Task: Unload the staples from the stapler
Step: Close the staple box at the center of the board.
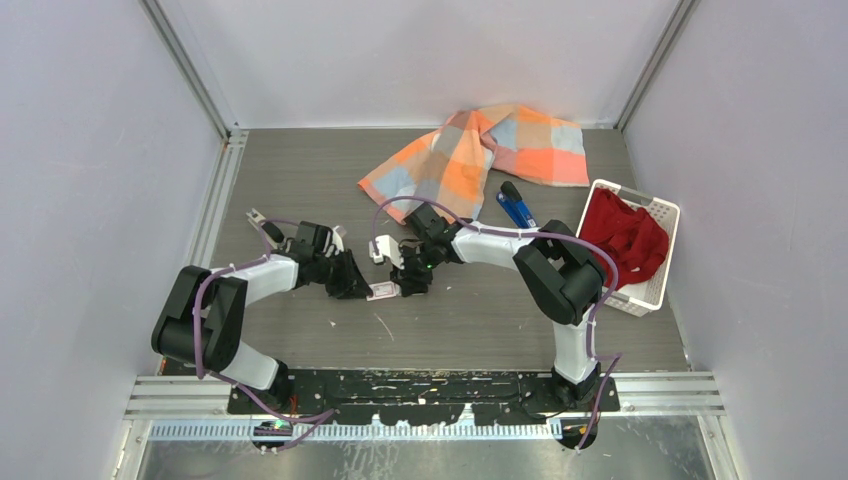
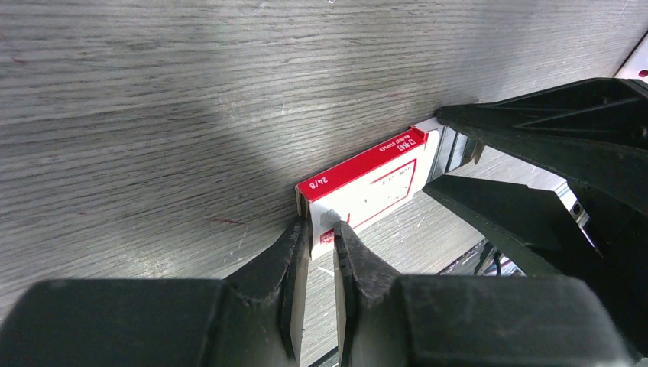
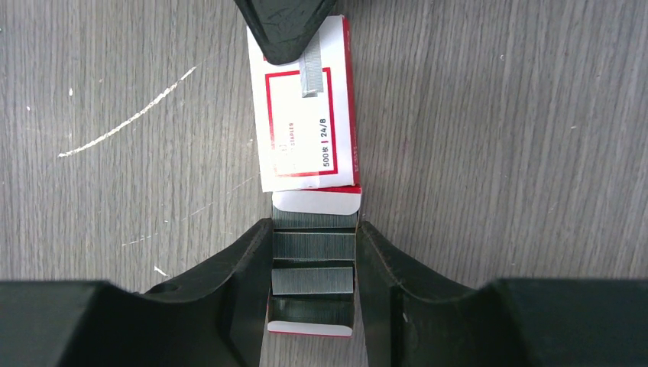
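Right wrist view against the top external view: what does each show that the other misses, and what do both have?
Only the right wrist view: grey staple strips lying in the slid-out tray, gripped between the right fingers. Only the top external view: the blue stapler, untouched beside the checked cloth, and the white basket holding red fabric. Both: the white-and-red packet, with the left fingers at its other end.
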`<state>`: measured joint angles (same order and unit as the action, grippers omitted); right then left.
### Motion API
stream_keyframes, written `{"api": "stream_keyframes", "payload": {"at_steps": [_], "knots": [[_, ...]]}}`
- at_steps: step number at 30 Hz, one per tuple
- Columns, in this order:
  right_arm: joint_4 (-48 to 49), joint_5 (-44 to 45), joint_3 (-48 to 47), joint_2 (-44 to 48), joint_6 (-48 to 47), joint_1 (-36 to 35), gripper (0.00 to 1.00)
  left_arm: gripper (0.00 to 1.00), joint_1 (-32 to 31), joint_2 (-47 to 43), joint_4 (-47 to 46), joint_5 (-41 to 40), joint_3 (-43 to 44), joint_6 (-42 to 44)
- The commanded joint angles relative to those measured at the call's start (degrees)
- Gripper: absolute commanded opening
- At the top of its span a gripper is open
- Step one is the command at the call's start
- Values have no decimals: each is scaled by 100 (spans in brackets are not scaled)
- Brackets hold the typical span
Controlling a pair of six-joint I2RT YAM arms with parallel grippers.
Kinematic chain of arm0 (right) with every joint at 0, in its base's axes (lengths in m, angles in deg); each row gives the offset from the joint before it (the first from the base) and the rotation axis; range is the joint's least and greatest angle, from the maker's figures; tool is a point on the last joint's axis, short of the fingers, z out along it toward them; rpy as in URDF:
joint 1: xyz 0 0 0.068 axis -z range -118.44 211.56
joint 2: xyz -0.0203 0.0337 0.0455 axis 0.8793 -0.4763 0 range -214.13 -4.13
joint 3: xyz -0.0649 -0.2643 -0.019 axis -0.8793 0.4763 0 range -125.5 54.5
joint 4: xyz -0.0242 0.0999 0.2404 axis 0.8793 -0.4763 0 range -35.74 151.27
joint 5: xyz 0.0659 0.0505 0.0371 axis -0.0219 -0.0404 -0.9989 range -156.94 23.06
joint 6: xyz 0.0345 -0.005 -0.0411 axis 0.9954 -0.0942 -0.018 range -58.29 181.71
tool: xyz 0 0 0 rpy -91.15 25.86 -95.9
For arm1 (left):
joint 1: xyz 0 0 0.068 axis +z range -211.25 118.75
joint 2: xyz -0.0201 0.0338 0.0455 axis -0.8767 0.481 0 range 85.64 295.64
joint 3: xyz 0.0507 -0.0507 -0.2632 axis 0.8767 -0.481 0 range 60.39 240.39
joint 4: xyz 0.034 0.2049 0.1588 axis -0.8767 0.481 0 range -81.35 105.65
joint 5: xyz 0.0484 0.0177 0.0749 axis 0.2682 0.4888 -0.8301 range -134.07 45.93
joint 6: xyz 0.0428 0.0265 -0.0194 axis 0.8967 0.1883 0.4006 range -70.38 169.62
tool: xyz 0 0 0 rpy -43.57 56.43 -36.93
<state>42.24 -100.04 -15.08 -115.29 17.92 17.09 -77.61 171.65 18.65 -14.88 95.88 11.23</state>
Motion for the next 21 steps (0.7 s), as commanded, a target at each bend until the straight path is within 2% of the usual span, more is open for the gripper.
{"api": "stream_keyframes", "payload": {"at_steps": [1, 5, 12, 21], "knots": [[247, 20, 68, 111, 301, -42, 33, 19, 26, 36, -165, 95, 150, 47], [299, 21, 94, 131, 358, -48, 33, 19, 27, 38, -173, 104, 154, 42], [44, -191, 149, 182, -132, -79, 33, 19, 27, 65, -160, 73, 182, 55], [-101, -46, 148, 116, -395, -214, 33, 19, 19, 57, -166, 90, 194, 65]]}}
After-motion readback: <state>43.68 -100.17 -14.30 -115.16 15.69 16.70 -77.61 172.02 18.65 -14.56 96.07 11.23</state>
